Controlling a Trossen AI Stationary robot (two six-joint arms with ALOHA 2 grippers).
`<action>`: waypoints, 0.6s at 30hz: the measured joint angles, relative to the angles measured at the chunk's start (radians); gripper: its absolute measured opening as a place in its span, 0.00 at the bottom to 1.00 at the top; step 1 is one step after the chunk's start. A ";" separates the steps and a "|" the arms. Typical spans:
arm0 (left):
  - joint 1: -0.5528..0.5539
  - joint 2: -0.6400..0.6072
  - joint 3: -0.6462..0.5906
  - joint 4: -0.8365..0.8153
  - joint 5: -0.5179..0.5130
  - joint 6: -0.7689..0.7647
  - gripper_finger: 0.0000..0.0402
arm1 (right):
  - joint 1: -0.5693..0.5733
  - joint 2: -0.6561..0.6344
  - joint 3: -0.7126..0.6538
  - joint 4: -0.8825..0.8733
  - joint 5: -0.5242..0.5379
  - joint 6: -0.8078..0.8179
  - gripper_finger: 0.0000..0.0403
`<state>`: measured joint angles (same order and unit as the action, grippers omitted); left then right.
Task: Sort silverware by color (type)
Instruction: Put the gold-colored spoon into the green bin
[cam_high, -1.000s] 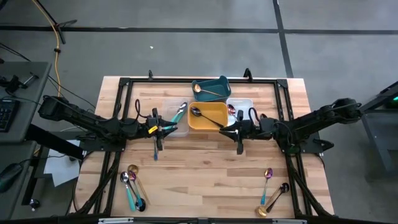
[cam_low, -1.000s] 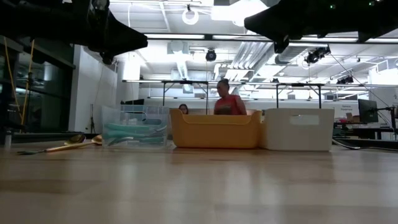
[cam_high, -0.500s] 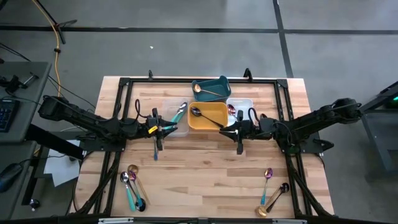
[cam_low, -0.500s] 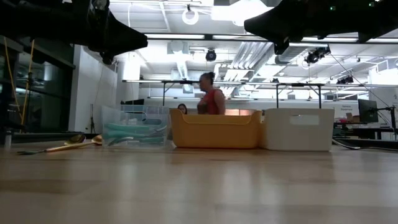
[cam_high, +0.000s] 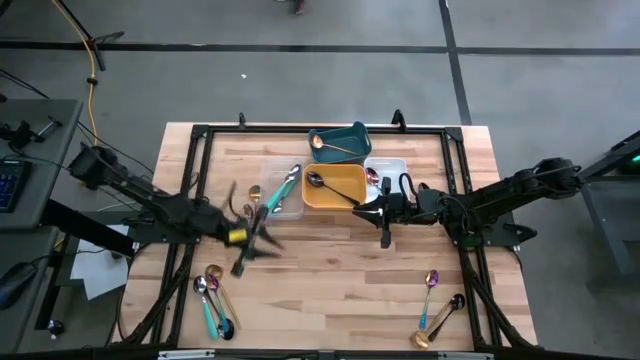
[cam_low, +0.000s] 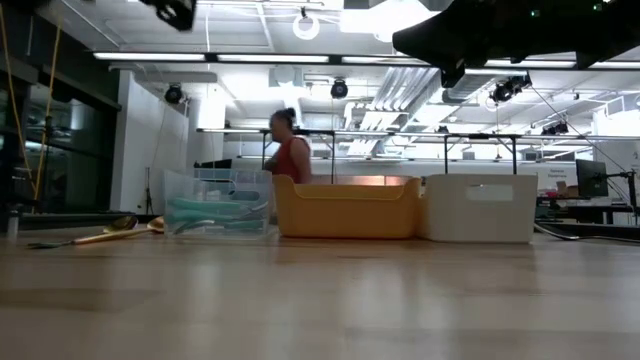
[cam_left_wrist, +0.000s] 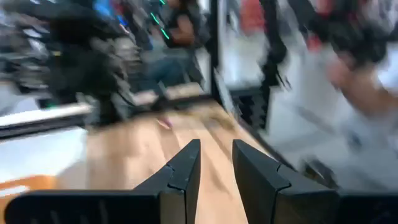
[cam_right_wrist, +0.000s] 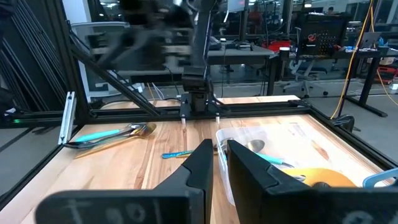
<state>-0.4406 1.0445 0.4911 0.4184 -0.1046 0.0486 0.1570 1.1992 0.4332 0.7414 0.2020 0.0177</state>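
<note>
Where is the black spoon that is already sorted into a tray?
In the high view, the black spoon lies inside the yellow tray, at the table's far middle, between the clear tray and the white tray.

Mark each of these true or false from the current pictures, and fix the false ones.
1. A dark spoon lies in the yellow tray. True.
2. The teal tray holds a pink spoon. False: a gold spoon lies in it.
3. The right gripper holds a fork. False: it holds nothing.
4. The left gripper has nothing between its fingers. True.
5. Loose spoons lie at both near corners of the table. True.
</note>
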 joint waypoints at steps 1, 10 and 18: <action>-0.041 0.014 0.043 -0.102 -0.035 0.005 0.22 | 0.000 0.000 0.000 0.000 0.000 0.000 0.10; -0.307 0.280 0.464 -0.943 -0.193 -0.213 0.22 | 0.000 0.000 0.000 -0.003 0.000 0.005 0.10; -0.429 0.526 0.662 -1.323 -0.176 -0.308 0.22 | 0.000 0.000 0.000 -0.004 0.000 0.007 0.10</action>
<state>-0.8695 1.5709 1.1531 -0.9042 -0.2804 -0.2591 0.1570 1.1995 0.4332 0.7372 0.2020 0.0250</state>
